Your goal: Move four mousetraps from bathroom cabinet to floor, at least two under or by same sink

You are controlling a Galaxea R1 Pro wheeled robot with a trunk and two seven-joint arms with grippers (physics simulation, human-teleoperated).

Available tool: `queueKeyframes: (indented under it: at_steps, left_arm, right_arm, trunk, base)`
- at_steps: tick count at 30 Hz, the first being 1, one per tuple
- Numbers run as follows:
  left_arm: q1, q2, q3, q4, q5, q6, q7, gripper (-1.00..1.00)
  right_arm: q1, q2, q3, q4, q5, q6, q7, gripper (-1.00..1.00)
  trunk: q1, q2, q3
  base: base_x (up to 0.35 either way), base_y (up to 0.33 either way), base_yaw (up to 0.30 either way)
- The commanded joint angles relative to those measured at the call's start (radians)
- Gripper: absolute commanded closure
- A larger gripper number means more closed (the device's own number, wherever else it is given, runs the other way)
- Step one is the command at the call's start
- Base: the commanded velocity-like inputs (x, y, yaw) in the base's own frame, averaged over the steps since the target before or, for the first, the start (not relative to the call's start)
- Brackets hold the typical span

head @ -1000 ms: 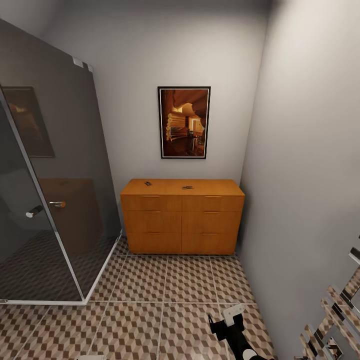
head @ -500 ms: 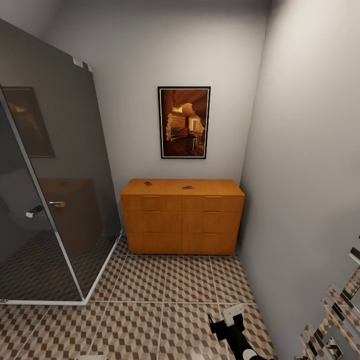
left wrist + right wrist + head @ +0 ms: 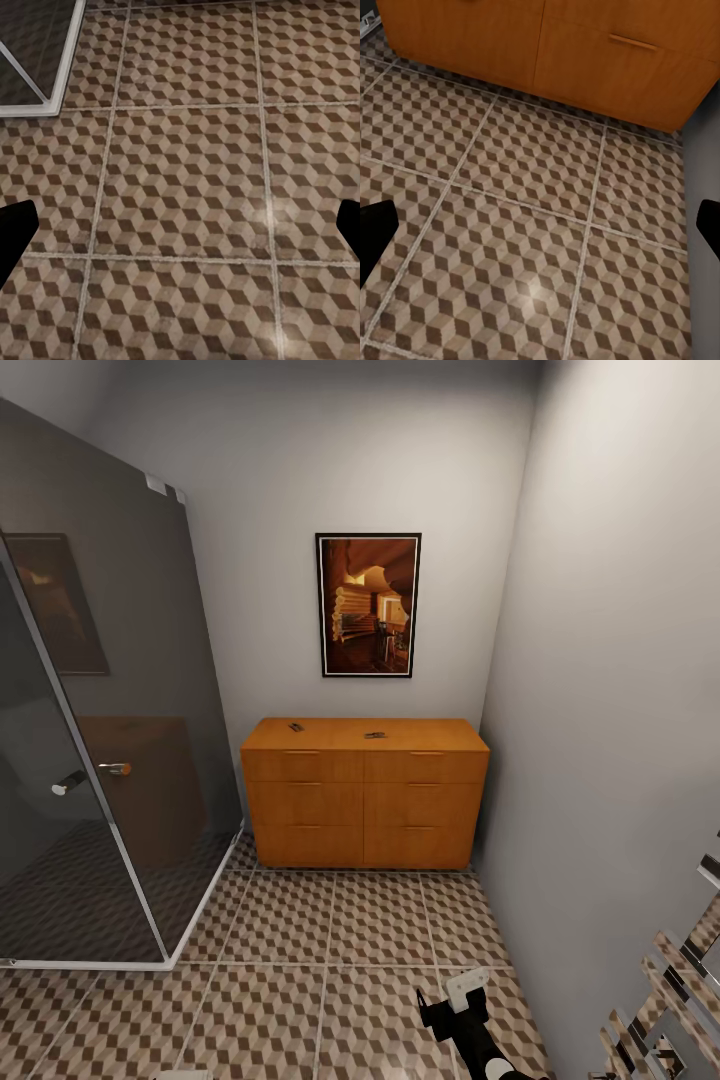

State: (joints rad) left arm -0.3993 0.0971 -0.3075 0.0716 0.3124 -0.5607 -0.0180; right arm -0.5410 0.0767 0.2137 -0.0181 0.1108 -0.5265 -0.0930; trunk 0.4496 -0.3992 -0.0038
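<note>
- Two small dark items, likely mousetraps, lying on the flat top of the cabinet at mid-frame of the head view: one toward the top's left part, the other near its middle; too small to confirm details, and the remaining two not made out.
- Right gripper low at the lower right of the head view, well apart from the cabinet, with open bathroom floor between; straight ahead and up to the traps.
- Right wrist view: dark fingertips at both frame edges, spread wide, nothing between them.
- Left gripper likewise spread and empty over tiles.
- Probably the right arm nearer; long axes of traps not readable.
- Room to advance: glass shower enclosure at left, grey wall close at right, a clear tiled lane between.
</note>
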Motion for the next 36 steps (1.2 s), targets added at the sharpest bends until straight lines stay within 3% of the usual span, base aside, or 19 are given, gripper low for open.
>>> queueKeyframes:
  at_steps: [1,36]
  left_arm:
    - [-0.001,0.0,-0.008,0.004,0.008,-0.005,-0.002,-1.0]
    - [-0.001,0.0,-0.008,0.004,0.008,-0.005,-0.002,-1.0]
  right_arm:
    - [0.0,0.0,0.003,0.001,0.01,-0.001,-0.01,-1.0]
    - [0.0,0.0,0.003,0.001,0.01,-0.001,-0.01,-1.0]
  trunk:
    - [0.0,-0.001,0.0]
    - [0.0,-0.001,0.0]
  base:
    - [0.0,0.0,0.0]
    - [0.0,0.0,0.0]
